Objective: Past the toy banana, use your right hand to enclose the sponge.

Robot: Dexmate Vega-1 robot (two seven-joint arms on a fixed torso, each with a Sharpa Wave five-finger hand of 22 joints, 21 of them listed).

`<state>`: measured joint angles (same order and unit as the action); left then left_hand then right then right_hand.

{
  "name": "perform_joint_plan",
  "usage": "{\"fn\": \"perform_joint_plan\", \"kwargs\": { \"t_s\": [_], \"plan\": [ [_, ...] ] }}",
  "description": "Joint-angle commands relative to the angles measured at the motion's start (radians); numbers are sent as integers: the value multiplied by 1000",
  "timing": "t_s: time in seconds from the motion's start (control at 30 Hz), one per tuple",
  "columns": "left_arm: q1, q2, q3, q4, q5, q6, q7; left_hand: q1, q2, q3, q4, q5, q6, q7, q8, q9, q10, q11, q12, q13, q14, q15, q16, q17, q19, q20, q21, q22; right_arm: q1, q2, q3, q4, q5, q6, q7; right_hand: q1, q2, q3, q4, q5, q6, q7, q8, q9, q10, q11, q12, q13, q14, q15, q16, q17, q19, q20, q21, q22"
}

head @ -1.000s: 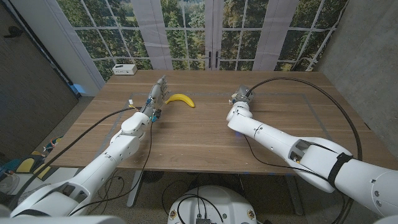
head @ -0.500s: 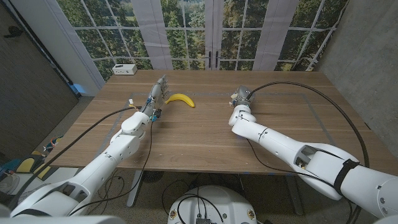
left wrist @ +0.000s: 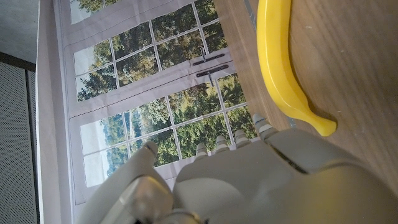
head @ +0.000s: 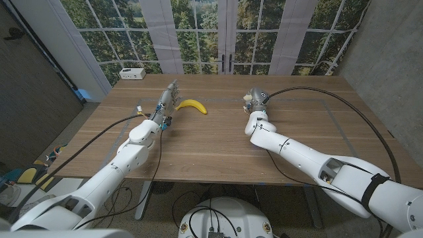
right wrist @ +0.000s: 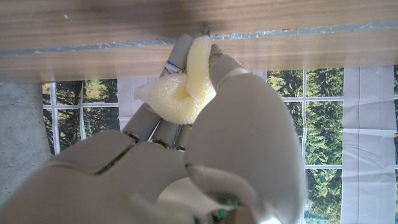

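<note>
My right hand [right wrist: 205,124] has moved a bit farther out and squeezes the sponge [right wrist: 180,87] tight. The grab looks done. My left hand [head: 168,94] waits beside the toy banana [head: 192,105], fingers straight, holding nothing.

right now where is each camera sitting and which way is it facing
head view: fixed on the robot's head, looking down over the table; both arms show, left robot hand beside the toy banana, right robot hand past it.
left wrist view: on the left wrist, looking along that robot hand at the toy banana and windows.
right wrist view: on the right wrist, looking along that robot hand squeezing the sponge.
Head and left wrist views share the toy banana.
</note>
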<state>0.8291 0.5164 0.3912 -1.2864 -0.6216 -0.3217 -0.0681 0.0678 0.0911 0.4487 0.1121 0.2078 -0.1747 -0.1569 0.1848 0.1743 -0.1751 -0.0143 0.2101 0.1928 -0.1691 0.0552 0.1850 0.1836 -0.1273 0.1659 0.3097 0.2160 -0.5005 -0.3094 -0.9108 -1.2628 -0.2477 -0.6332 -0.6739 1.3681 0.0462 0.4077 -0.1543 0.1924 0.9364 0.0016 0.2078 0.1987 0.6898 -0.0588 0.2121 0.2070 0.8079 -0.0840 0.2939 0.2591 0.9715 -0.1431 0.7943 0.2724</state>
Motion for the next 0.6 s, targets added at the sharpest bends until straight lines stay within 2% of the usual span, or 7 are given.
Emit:
{"fn": "perform_joint_plan", "kwargs": {
  "t_s": [0.03, 0.3, 0.47, 0.6],
  "plan": [
    [21, 8, -7, -30, 4, -5, 15, -4, 3, 3, -1, -1, -23, 6, 2, 5, -60, 8, 2, 5, -1, -6, 2, 2, -2, 4, -6, 2, -26, -46, 20, -69, -43, 82, -2, 151, 136, 7, 4, -1, 8, -4, 2, 5, 10, -3, -2, 5, 24, -151, 8, 1, -10, -79, 10, 2],
    [28, 12, -9, -41, -1, -5, 11, -4, 3, 3, -1, -1, -24, 6, 2, 5, -58, 8, 2, 5, -1, -6, 3, 2, -1, 3, -5, 2, -53, -67, 43, -123, -73, 154, -20, 154, 135, 8, 7, -3, 11, -7, 0, 6, 11, -8, -4, 5, 30, -151, 9, 1, -18, -79, 18, 2],
    [37, 16, -12, -52, 3, -6, 23, -4, 3, 3, -1, -1, -24, 6, 2, 5, -59, 6, 2, 5, -1, -7, 3, 2, -1, 3, -5, 2, -74, -69, 76, -158, -61, 199, -21, 156, 135, 9, 9, -4, 12, -6, -1, 6, 14, -2, -4, 5, 33, -150, 8, 0, -23, -78, 26, 2],
    [42, 18, -14, -58, 3, -8, 25, -4, 3, 4, -1, -1, -24, 6, 2, 5, -58, 8, 2, 5, -1, -7, 3, 2, 0, 3, -5, 2, -89, -72, 99, -179, -52, 238, -22, 158, 133, 10, 9, -5, 12, -5, -2, 6, 10, -9, -7, 5, 34, -151, 7, -1, -27, -78, 32, 2]
  ]
}}
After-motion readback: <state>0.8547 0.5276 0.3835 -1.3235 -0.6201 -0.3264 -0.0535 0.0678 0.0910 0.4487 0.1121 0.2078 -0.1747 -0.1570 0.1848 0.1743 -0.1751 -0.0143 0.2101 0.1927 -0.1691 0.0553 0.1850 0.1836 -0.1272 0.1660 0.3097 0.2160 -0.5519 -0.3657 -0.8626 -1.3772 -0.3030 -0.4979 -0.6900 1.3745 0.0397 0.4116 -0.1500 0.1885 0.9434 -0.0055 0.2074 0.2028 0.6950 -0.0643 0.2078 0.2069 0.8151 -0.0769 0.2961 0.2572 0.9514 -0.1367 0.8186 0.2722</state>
